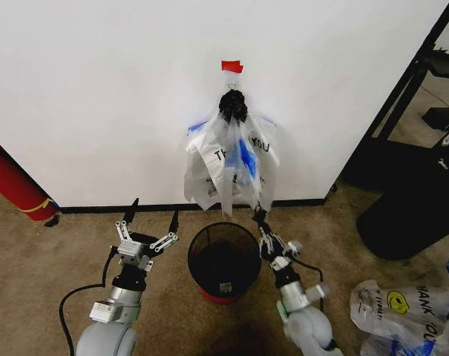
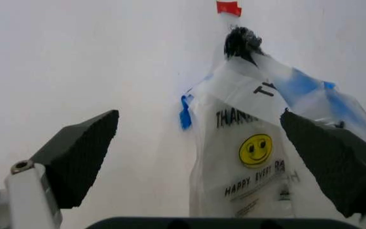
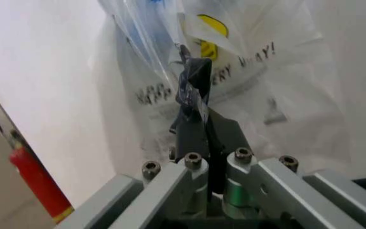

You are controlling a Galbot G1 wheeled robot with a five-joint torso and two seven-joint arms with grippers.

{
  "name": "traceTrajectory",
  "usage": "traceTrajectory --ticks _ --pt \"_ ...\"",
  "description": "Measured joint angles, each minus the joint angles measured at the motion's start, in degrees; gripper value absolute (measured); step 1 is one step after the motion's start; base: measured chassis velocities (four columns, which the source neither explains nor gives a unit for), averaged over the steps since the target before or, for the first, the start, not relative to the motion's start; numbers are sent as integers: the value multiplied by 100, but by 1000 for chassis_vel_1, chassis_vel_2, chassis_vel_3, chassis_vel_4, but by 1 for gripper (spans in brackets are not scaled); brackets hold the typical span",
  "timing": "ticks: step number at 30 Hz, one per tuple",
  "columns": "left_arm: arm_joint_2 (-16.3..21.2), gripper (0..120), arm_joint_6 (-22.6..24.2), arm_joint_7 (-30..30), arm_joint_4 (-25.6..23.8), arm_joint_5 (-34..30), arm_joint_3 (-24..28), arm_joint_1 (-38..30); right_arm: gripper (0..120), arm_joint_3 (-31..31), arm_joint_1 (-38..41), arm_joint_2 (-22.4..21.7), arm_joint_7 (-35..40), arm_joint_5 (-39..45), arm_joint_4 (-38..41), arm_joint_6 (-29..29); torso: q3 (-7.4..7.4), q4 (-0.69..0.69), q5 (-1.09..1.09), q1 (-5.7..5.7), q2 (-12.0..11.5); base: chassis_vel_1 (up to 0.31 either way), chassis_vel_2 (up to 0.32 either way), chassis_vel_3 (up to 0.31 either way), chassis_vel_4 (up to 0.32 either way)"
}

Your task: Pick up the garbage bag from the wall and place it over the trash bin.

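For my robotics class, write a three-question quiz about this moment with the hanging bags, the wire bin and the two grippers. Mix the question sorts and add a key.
1. True or false: the garbage bag hangs on the wall directly above the trash bin.
2. Which gripper has its fingers pressed together at the bag's lower edge?
A. left gripper
B. right gripper
3. Fill in: the piece of tape above the hook is ____.

Key:
1. True.
2. B. The left gripper is spread open beside the bin, holding nothing.
3. Red.
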Motion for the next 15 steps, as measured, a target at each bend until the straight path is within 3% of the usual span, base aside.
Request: traceTrajectory --ticks 15 --pt "70 100 -22 -21 48 -152 -61 -61 0 298 -335 1 -977 -364 -466 569 0 0 -1 0 -1 0 0 0 0"
